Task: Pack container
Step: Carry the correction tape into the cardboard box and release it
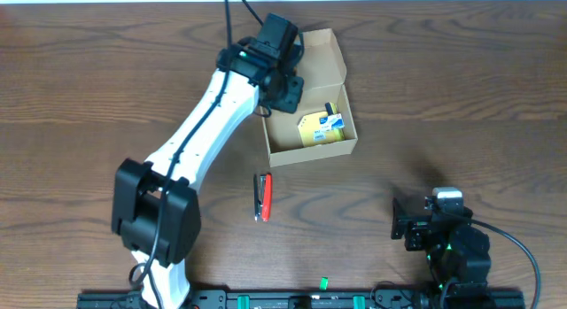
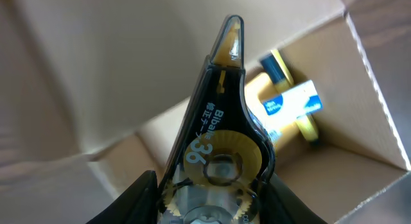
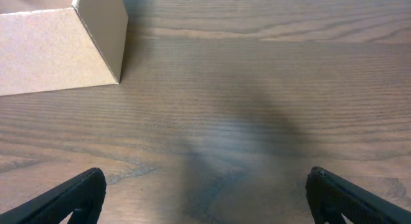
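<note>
Left gripper [image 1: 283,89] was clamped on a black and yellow correction tape dispenser [image 2: 221,140], its clear tip pointing away from the gripper and down into the container [image 1: 310,151]. That tan box sat open on the tabletop [image 1: 443,96] right beneath and just ahead of the gripper, flap lid folded back on the far side. Already inside, past the dispenser's tip, lay a yellow packet with a blue and white label [image 2: 289,102], filling the right side. Behind the left gripper, outside the box, a red and black item [image 1: 263,196] lay on the wood. Right gripper [image 3: 205,201] hung low with its fingers wide apart, holding nothing, bare tabletop ahead of it and a corner of the box off to its front left.
</note>
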